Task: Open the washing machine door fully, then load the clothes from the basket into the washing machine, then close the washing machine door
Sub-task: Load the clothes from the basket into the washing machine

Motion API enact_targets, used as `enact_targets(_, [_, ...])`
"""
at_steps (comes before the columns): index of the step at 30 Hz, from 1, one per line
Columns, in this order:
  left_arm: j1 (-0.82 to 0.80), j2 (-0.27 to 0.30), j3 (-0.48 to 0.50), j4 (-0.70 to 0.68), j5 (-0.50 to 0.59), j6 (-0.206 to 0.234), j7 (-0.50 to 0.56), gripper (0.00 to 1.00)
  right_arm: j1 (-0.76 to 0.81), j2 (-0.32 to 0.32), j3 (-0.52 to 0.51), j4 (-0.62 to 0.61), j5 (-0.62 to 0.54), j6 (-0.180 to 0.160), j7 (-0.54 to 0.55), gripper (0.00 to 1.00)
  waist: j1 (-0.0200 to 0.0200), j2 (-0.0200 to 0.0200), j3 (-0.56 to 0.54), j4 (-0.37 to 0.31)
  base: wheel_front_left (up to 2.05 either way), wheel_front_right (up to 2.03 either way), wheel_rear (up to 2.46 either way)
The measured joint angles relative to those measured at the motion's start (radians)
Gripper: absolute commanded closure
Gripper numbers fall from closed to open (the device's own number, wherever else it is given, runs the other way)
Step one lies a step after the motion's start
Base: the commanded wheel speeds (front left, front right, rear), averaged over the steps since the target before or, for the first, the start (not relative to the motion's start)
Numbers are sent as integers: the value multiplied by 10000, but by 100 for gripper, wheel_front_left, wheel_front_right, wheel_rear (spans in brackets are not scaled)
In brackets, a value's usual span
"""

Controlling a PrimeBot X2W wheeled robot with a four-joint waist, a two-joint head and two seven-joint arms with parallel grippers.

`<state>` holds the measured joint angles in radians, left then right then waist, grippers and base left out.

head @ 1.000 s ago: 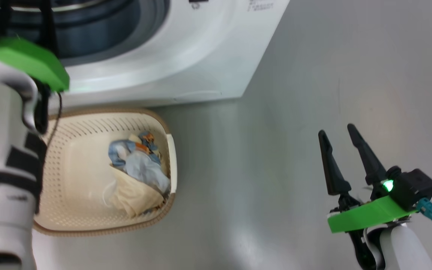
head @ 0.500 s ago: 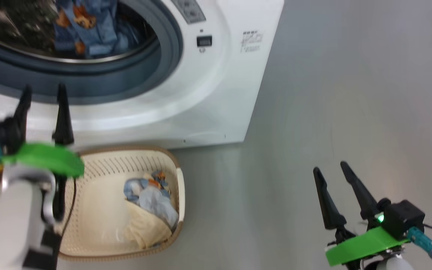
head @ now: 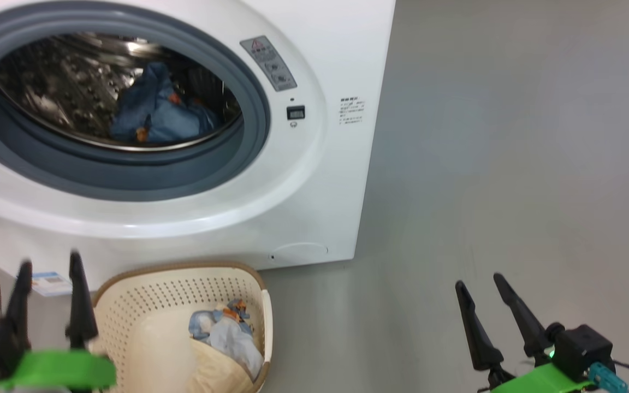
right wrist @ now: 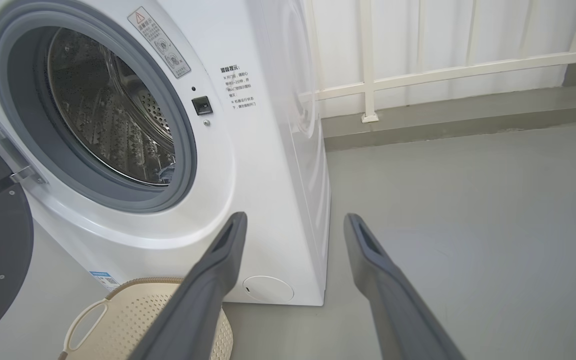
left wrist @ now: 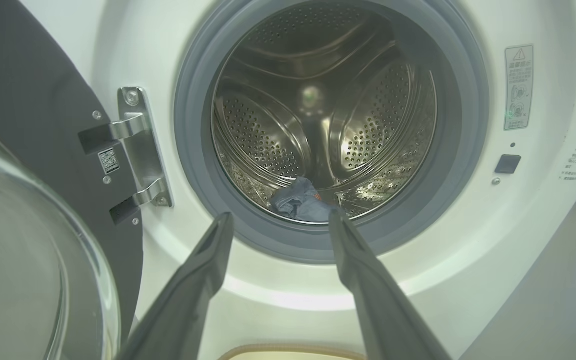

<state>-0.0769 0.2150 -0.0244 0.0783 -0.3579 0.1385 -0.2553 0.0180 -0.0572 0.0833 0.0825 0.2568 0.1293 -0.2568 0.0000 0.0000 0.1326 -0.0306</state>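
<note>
Washing machine door point(left wrist: 28, 100) stands swung open, hinged on the left of the washing machine point(head: 320, 180). A blue garment point(head: 156, 112) lies in the drum. The basket point(head: 145, 295) sits on the floor against the machine's front, holding light blue and cream clothes point(head: 227, 341). The left gripper point(head: 49, 261) hovers by the basket's left rim, fingers spread, empty. The right gripper point(head: 479, 280) is over the floor, well apart from the basket, spread and empty.
</note>
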Motion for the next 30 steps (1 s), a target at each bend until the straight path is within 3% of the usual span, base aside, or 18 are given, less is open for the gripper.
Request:
enact_targets(11, [2115,-370,163,-1103,29,332,0,0,415,31,2,-56,-2,0,-2,0,0,0,-544,-48,0,0,0])
enact_targets(30, [3057,-1083,566,-1494,909,-4,0,0,665,67,-19,-81,-2,-2,0,0,0,0,-806,13,0,0,0])
